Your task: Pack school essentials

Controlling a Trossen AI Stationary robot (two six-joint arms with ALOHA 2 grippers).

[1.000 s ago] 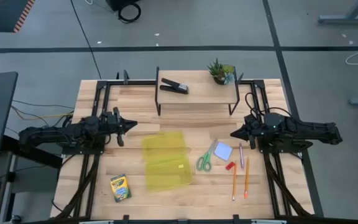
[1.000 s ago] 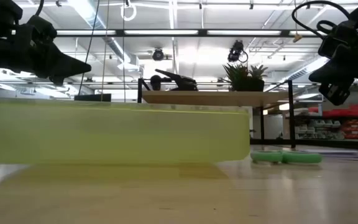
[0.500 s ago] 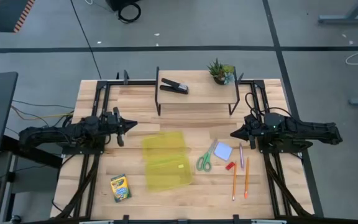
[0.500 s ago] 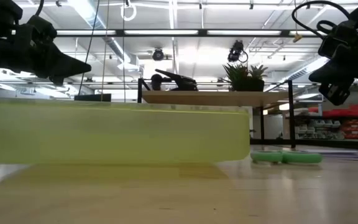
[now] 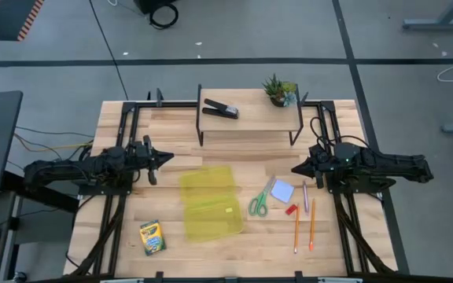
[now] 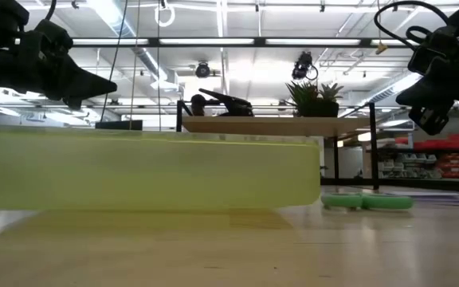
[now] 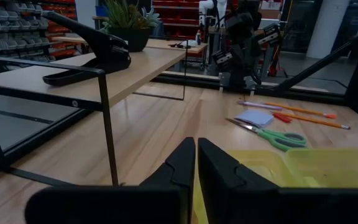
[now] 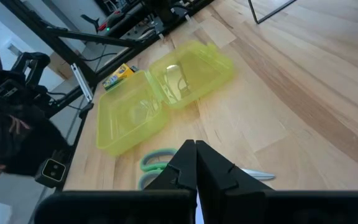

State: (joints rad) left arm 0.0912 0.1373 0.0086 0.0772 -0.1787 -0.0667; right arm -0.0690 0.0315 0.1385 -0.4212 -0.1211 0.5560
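A translucent yellow case (image 5: 208, 203) lies open at the table's middle. Right of it lie the green-handled scissors (image 5: 259, 200), the pale-blue note pad (image 5: 282, 191), the tiny red block (image 5: 291, 210) and two orange pencils (image 5: 303, 223). The crayon box (image 5: 152, 237) lies near the front left. My left gripper (image 5: 166, 158) hovers shut, left of the case. My right gripper (image 5: 296, 170) hovers shut, just beyond the note pad. In the right wrist view the case (image 8: 160, 93) and scissors (image 8: 157, 167) show ahead of the shut fingers.
A raised wooden shelf (image 5: 250, 112) stands at the table's far side, bearing a black stapler (image 5: 220, 109) and a small potted plant (image 5: 279, 90). Black frame rails (image 5: 124, 134) run along both sides. Bare wood lies between the case and the shelf.
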